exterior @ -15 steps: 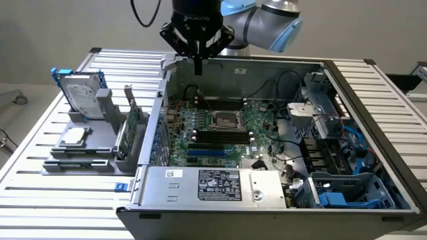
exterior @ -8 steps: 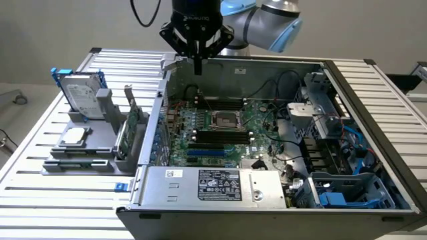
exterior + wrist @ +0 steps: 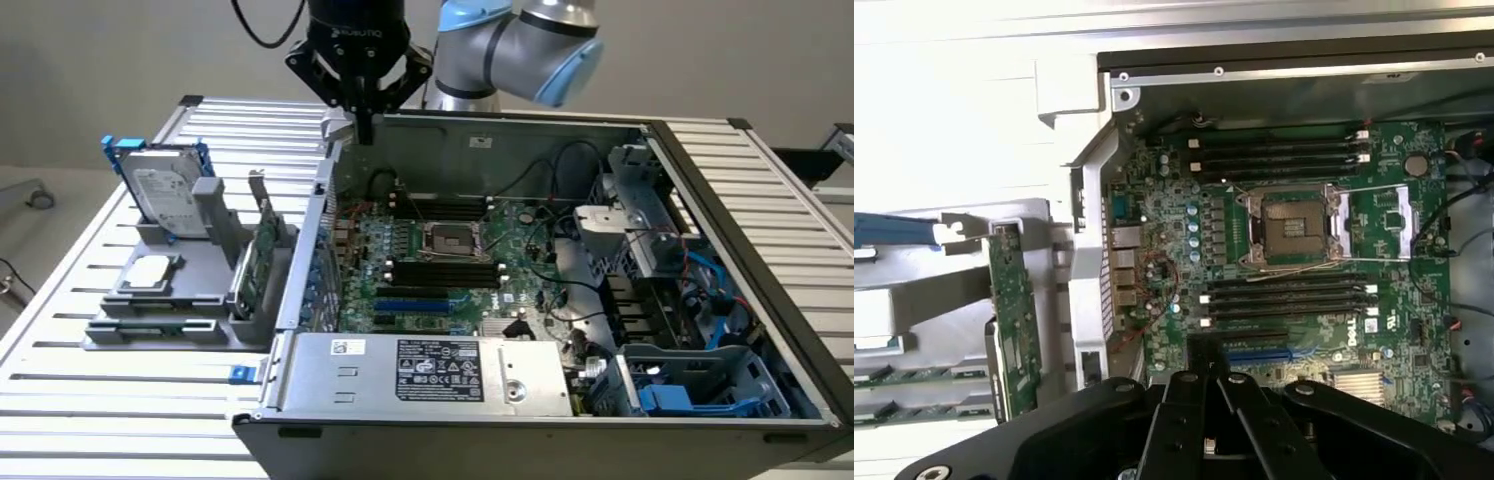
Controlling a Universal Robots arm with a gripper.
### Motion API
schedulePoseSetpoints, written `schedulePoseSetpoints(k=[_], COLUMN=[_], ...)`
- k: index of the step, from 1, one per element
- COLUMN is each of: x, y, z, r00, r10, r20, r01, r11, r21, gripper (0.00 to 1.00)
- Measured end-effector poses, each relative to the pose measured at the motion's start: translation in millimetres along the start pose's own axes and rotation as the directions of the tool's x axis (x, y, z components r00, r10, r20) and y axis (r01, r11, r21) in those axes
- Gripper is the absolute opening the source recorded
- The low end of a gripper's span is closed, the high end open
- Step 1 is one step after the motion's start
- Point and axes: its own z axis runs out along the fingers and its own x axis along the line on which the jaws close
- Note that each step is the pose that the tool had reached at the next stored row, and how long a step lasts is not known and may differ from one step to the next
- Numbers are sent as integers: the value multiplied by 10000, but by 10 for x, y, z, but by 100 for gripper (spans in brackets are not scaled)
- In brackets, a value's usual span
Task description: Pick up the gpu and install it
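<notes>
The gpu (image 3: pixel 263 248) stands on edge in a grey holder (image 3: pixel 174 315) at the exterior view's left, beside the open computer case; its green board faces the case. In the wrist view the gpu (image 3: pixel 1011 325) appears as a thin green card in the grey rack. My gripper (image 3: pixel 363 128) hangs above the case's back corner, higher than the gpu and behind it, with nothing held. Its black fingers (image 3: pixel 1189 400) are pressed together, shut and empty, over the motherboard (image 3: pixel 1284 250).
The open case (image 3: pixel 694 200) holds the motherboard (image 3: pixel 441 260), a power supply (image 3: pixel 427 372) at the front and drive cages with cables at the exterior view's right. A hard drive in a blue frame (image 3: pixel 167 190) and a small silver chip (image 3: pixel 147 272) share the grey holder.
</notes>
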Motion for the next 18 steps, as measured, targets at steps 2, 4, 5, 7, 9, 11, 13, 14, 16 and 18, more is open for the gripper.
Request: schedulePoseSetpoints(k=[2, 4, 5, 7, 9, 11, 13, 14, 16, 18], x=[91, 181, 229, 320, 412, 503, 594, 639, 730, 820], y=[4, 8, 9, 12, 14, 13, 9, 5, -2, -9], z=[6, 16, 21, 35, 52, 71, 88, 97, 112, 125], r00=[10000, 10000, 10000, 10000, 10000, 10000, 10000, 10000, 10000, 10000], r10=[-1, 1, -1, 2, 0, 1, 0, 1, 0, 1], r20=[-12, -18, -21, -24, -26, -25, -25, -25, -25, -26], r01=[1, -1, 1, -2, 0, -1, 0, -1, 0, -1], r11=[10000, 10000, 10000, 10000, 10000, 10000, 10000, 10000, 10000, 10000], r21=[0, 1, 1, 2, 3, 2, 2, 2, 1, 2], gripper=[11, 11, 11, 11, 11, 11, 11, 11, 11, 11])
